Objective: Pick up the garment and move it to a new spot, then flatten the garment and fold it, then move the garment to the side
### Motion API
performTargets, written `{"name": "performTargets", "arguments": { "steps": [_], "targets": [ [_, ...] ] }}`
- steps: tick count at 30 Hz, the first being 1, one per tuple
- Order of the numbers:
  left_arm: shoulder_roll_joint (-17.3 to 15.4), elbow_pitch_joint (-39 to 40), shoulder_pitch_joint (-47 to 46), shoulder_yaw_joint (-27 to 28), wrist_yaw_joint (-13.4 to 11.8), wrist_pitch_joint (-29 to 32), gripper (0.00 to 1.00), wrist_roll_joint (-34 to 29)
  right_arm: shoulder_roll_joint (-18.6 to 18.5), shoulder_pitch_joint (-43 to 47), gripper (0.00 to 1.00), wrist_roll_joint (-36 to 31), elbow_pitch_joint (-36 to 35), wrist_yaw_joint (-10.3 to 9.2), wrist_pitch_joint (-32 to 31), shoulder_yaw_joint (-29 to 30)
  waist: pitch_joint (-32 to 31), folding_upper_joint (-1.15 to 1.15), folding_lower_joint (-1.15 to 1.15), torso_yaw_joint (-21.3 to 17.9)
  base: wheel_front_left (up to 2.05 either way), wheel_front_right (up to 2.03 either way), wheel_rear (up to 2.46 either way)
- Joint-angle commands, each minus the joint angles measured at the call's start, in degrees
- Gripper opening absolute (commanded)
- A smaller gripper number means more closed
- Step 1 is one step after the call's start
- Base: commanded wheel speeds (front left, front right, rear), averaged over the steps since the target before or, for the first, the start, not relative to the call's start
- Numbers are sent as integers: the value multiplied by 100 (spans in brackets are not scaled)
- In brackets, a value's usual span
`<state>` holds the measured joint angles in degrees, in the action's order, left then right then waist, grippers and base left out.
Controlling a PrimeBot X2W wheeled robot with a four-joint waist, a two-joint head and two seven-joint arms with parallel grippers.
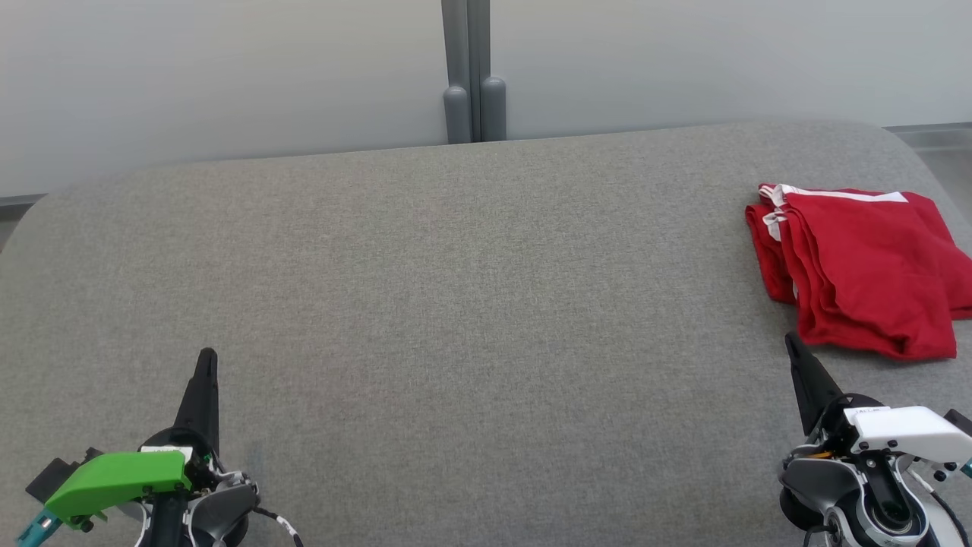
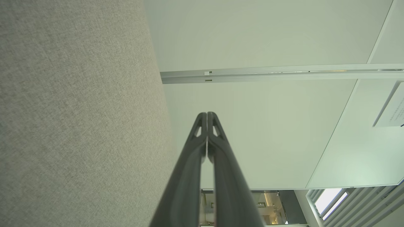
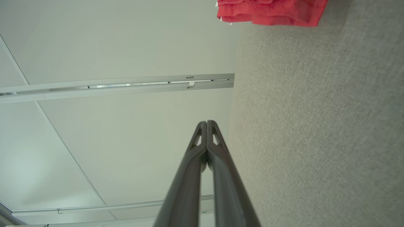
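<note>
matt woven grey table cover (image 1: 456, 304), soft red cloth garment (image 1: 866, 273)

Head view: even, diffuse light, no hard shadows or glare. Worktop (image 1: 456, 304) weave is sharp mid-frame and softer toward its far edge. Both wrist views have a green-grey cast. Left fingers (image 2: 189, 176) blur toward the bottom edge, right fingers (image 3: 221, 176) too. Window (image 2: 328, 198), low right in the left wrist view, is blown out. Garment (image 3: 271, 12) is slightly soft at the frame top.
</note>
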<state>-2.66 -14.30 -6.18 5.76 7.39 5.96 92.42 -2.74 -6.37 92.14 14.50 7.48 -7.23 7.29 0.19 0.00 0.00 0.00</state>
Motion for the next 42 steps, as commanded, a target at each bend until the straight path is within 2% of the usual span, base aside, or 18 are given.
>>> {"name": "performTargets", "arguments": {
  "steps": [1,42],
  "targets": [
    [-40,16,-65,22,25,0,0,10,-26,-39,0,29,-26,2,-17,12,0,0,0,0,0,0,0],
    [-40,17,-65,22,25,0,0,10,-26,-39,0,29,-26,2,-17,11,0,0,0,0,0,0,0]
  ]
}}
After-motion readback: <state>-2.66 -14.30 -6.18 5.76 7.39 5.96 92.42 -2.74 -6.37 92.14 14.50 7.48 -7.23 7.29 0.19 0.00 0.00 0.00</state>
